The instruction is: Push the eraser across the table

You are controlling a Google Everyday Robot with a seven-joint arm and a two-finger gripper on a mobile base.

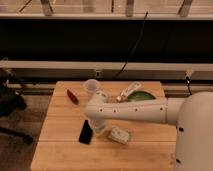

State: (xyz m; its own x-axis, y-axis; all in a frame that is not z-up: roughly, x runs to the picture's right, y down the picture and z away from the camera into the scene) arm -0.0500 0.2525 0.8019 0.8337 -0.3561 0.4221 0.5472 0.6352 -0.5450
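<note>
The eraser (86, 132) is a flat black slab lying on the light wooden table (60, 120), left of centre toward the front. My white arm reaches in from the right and bends down. Its gripper (99, 128) is shut, low over the tabletop, right against the eraser's right edge. I cannot tell whether it touches the eraser. Nothing is held in it.
A small white-grey wrapped block (119, 135) lies just right of the gripper. A thin red object (73, 96) and a clear cup (91, 86) sit at the back left. A green bowl (141, 96) with a white bottle (129, 91) beside it sits behind the arm. A dark chair (10, 107) stands left of the table.
</note>
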